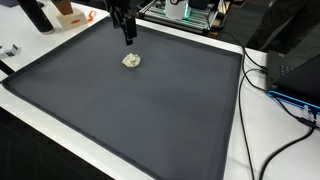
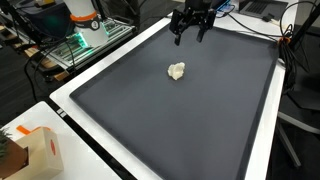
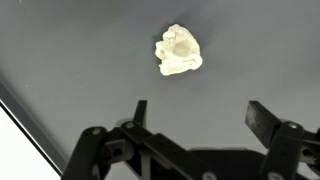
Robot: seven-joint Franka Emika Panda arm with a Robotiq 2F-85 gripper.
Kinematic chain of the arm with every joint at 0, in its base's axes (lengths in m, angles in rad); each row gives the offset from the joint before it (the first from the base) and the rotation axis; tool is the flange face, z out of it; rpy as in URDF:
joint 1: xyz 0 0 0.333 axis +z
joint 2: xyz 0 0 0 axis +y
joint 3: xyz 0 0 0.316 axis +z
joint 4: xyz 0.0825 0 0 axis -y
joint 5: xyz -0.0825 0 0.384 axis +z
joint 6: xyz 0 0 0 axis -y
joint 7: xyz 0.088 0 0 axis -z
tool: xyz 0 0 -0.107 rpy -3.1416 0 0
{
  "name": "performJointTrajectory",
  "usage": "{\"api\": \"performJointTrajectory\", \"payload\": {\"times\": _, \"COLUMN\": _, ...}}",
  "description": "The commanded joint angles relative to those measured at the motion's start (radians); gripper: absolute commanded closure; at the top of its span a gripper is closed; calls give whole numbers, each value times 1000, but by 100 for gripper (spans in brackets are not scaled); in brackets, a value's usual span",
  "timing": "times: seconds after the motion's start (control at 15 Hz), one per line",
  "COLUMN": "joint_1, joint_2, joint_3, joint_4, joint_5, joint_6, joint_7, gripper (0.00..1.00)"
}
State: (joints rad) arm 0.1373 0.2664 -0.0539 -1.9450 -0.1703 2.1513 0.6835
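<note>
In an exterior view, the gripper (image 1: pixel 128 38) hangs in the upper middle of the frame over the far part of a dark mat (image 1: pixel 150 115). Just below it in the picture sits a small pale crumpled lump (image 1: pixel 132 61), lying on the mat, near the gripper but not touching it. The mat covers most of a white bench (image 1: pixel 245 135), and black cables (image 1: pixel 268 95) trail down the right side.

Now an exterior view from another corner. The gripper (image 2: pixel 190 38) is at the top centre, jaws spread wide, nothing between them. The lump (image 2: pixel 177 71) lies a little lower and to the left of it, alone on the mat (image 2: pixel 190 120), well clear of the fingers. A cardboard box (image 2: pixel 40 152) stands in the lower left corner on the white bench (image 2: pixel 75 105).

In the wrist view, the two fingers come up from the bottom edge, one at lower centre (image 3: pixel 140 110) and one at lower right. The gripper (image 3: pixel 198 108) is wide and empty. The lump (image 3: pixel 178 50) sits in the upper middle of the frame, beyond the fingertips and roughly in line with the gap between them, apart from both. A strip of white bench (image 3: pixel 12 140) shows at the lower left.
</note>
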Motion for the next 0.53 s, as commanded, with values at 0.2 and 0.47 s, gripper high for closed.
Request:
{"api": "performJointTrajectory", "payload": {"times": 0.2, "joint_1": -34, "joint_2": -96, "joint_3": 13, "joint_4": -36, "joint_5": 41, "joint_6": -7, "joint_7": -13, "gripper": 0}}
{"api": "performJointTrajectory", "payload": {"times": 0.47, "joint_1": -34, "joint_2": -77, "joint_3": 14, "joint_4": 0, "joint_5": 11, "joint_6": -2, "joint_7": -5, "gripper": 0}}
